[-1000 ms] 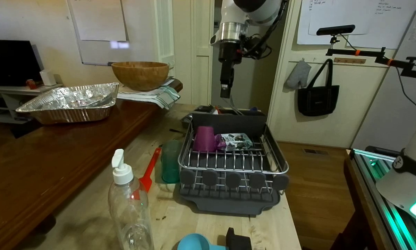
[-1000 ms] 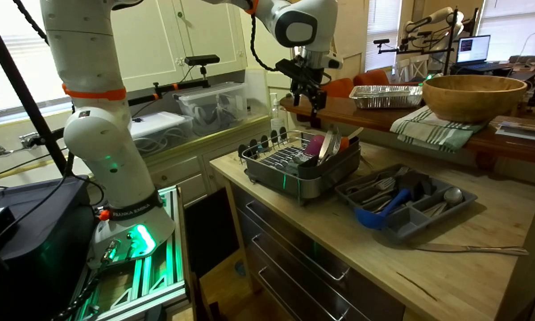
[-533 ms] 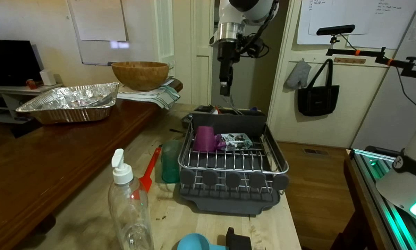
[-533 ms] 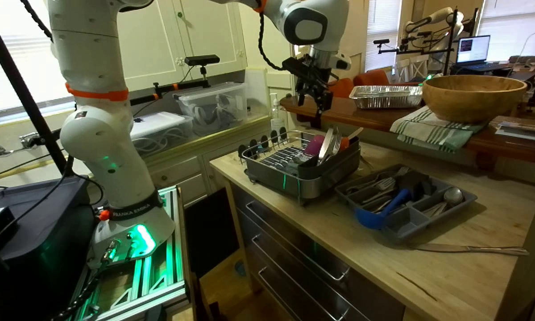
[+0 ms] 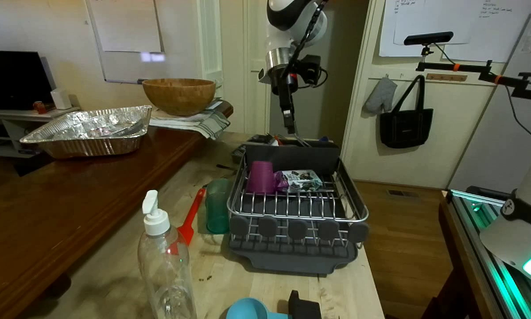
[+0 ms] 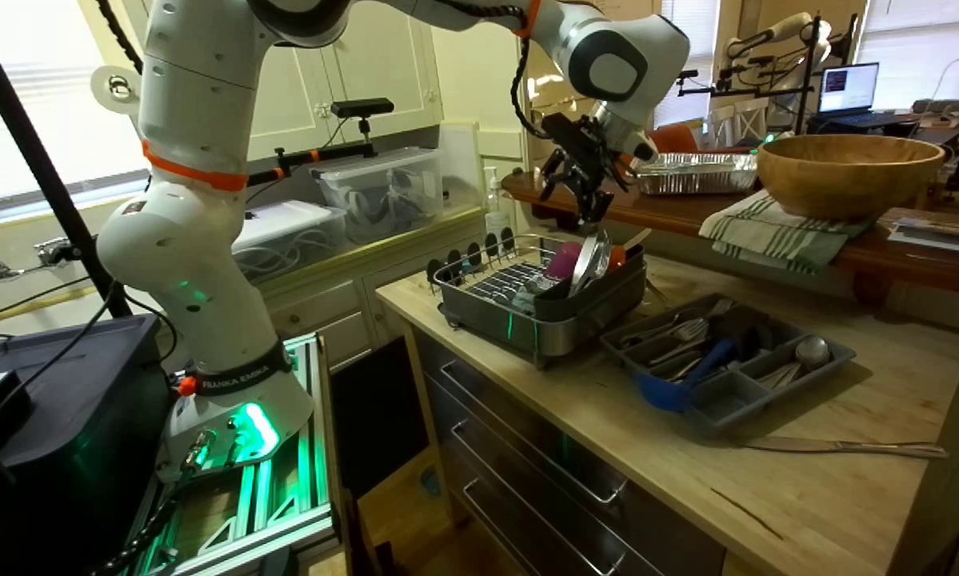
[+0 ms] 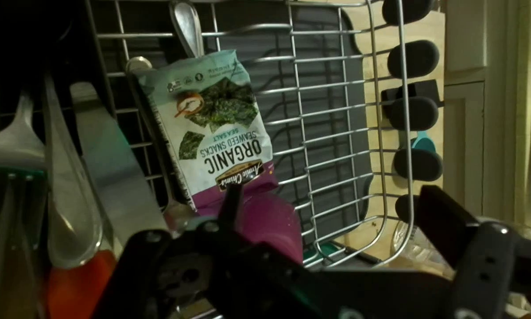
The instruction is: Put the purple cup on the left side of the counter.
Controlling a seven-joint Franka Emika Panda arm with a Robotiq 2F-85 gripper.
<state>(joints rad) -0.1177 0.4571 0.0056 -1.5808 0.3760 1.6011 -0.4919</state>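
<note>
Purple plastic cup [image 5: 261, 178] in grey wire dish rack [image 5: 287, 261], mid-frame; black metal gripper [image 7: 331, 192], jaws spread, empty afaict (dim view). Pick/place on pale wood-look counter [image 5: 223, 274] tbd.

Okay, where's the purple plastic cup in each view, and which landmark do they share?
In an exterior view: purple plastic cup, near centre, slightly low.
In an exterior view: the cup, right of centre, partly behind silver metal cutlery.
Wrist view: the cup, below centre, partly behind the black gripper.
Shared landmark: the grey silver-wired dish rack.
</note>
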